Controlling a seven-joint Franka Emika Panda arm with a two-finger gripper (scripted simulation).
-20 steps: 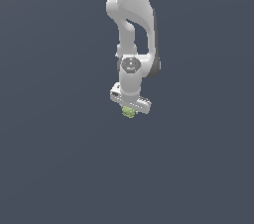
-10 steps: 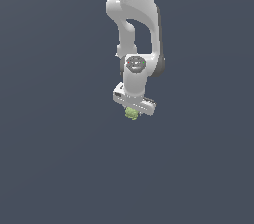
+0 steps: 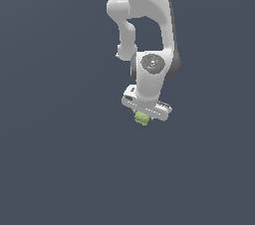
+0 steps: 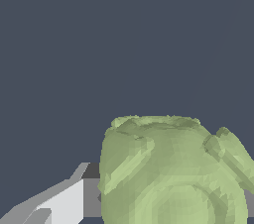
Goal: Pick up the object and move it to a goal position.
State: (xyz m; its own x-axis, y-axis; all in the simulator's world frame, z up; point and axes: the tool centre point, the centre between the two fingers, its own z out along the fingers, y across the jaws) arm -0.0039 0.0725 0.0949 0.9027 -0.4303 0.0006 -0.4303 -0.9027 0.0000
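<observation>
The object (image 3: 142, 118) is a small lumpy light-green thing hanging just under the white gripper bar of the arm in the exterior view. My gripper (image 3: 143, 118) is shut on it and holds it in the air. In the wrist view the object (image 4: 173, 173) fills much of the picture, bumpy and pale green, with one grey-white finger (image 4: 59, 203) pressed against its side. The other finger is hidden behind the object.
The white arm (image 3: 149, 35) reaches down from the upper edge of the exterior view. Behind it lies only a plain dark blue-grey ground (image 3: 60, 169).
The arm, with the object in its gripper, has drifted a little toward the exterior view's right and slightly lower. The grip has stayed the same.
</observation>
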